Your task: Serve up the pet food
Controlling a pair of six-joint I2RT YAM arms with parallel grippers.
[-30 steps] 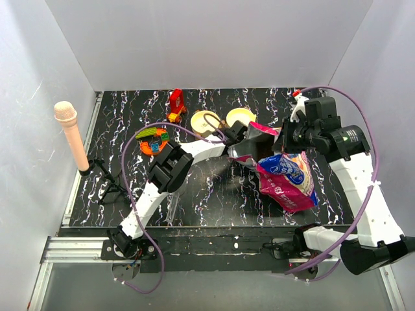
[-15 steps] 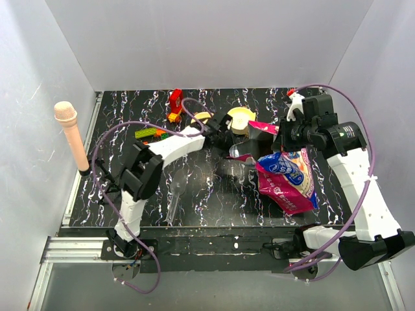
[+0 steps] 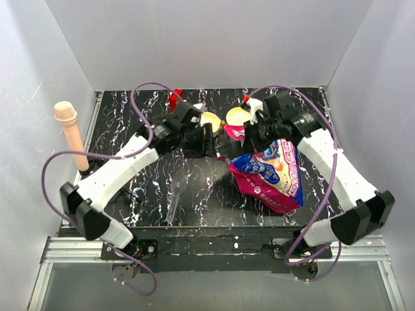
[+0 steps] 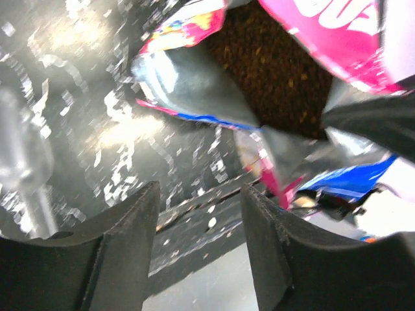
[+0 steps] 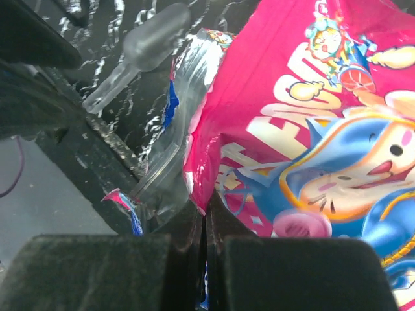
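Note:
The magenta-and-blue pet food bag [image 3: 269,172] lies on the black marbled table, its mouth toward the middle. Brown pet food [image 4: 272,65] shows inside the open mouth in the left wrist view. My right gripper [image 3: 251,135] is shut on the bag's [image 5: 311,129] top edge, and its jaws [image 5: 206,217] pinch a fold of the magenta film. My left gripper [image 3: 214,144] hovers just left of the bag's mouth. Its fingers [image 4: 200,194] stand open with nothing between them.
A clear plastic scoop [image 3: 176,191] lies left of the bag and shows as the clear scoop [image 5: 142,48] in the right wrist view. Two cream bowls [image 3: 211,120] [image 3: 237,115] sit behind the grippers. A red toy [image 3: 175,97] stands at the back and a pink microphone-like post [image 3: 68,129] at the far left.
My left gripper has opened and its arm has lifted, swinging its elbow left. The right gripper has pulled the bag's top toward the left and back; the bag shifted with it.

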